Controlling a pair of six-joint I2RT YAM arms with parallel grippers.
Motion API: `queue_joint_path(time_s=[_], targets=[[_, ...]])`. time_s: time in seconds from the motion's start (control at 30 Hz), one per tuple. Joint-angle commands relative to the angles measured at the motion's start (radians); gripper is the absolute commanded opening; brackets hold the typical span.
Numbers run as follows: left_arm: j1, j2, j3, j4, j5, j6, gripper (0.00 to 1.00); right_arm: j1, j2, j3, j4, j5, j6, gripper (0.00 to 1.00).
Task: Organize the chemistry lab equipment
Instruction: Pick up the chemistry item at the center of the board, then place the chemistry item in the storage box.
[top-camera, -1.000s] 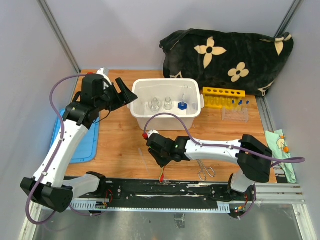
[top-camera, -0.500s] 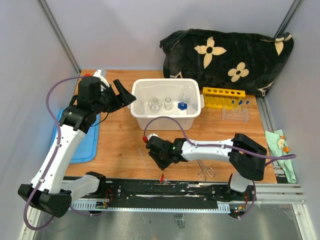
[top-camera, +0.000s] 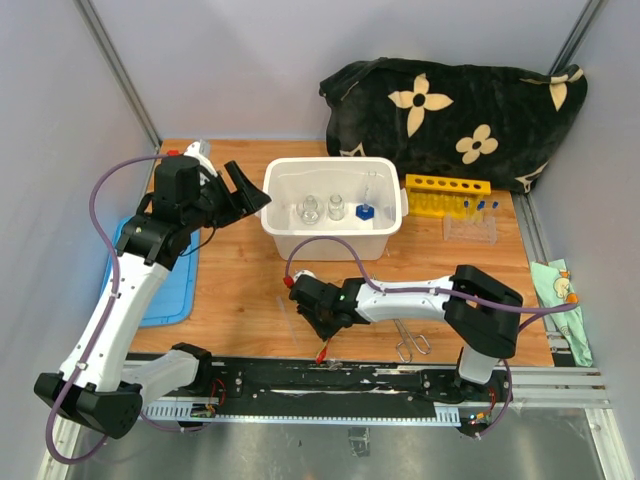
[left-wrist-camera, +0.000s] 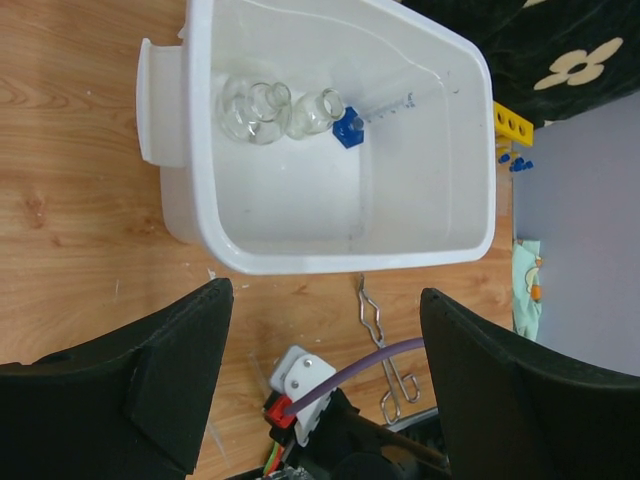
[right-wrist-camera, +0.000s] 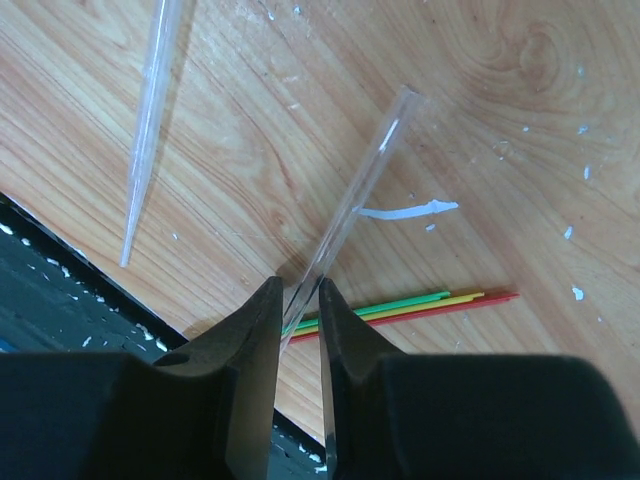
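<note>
Right hand (right-wrist-camera: 298, 290) lowered toward table since prior frame, now pinched on clear rod (right-wrist-camera: 353, 200), prob. to lift it off surface (right-wrist-camera: 500, 100). Left hand (left-wrist-camera: 325, 295) spread wide, waiting above tub (left-wrist-camera: 300, 264).

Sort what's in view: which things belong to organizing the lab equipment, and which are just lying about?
Belongs to the job:
yellow tube rack; clear rack; blue-capped tubes; glass beakers; metal tongs; thin clear tube; pipette; coloured sticks.

Lying about:
white tub (holds the beakers); blue lid; black flowered cloth; patterned cloth.
</note>
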Motion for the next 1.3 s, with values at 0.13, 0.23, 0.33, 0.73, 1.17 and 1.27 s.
queue_joint_path(time_s=[0.13,0.23,0.33,0.73,1.17,1.27], targets=[[0.005,-0.024,-0.017,-0.012,-0.018,0.019,0.80,0.014,0.051,0.047,-0.032,-0.004,-0.023,0.17],[0.005,-0.022,-0.019,-0.012,-0.020,0.016,0.80,0.014,0.045,0.083,-0.068,0.004,-0.046,0.12],[0.005,-0.017,-0.017,-0.012,-0.026,0.016,0.80,0.012,0.023,0.143,-0.130,0.019,-0.074,0.07],[0.005,-0.015,0.029,0.005,-0.123,-0.040,0.81,-0.033,-0.190,0.493,-0.477,0.105,-0.217,0.01],[0.008,0.166,0.148,0.092,-0.100,-0.078,0.82,-0.326,-0.158,0.909,-0.557,0.134,-0.552,0.00],[0.013,0.192,0.158,0.110,-0.095,-0.077,0.82,-0.393,-0.050,1.016,-0.551,0.084,-0.687,0.00]])
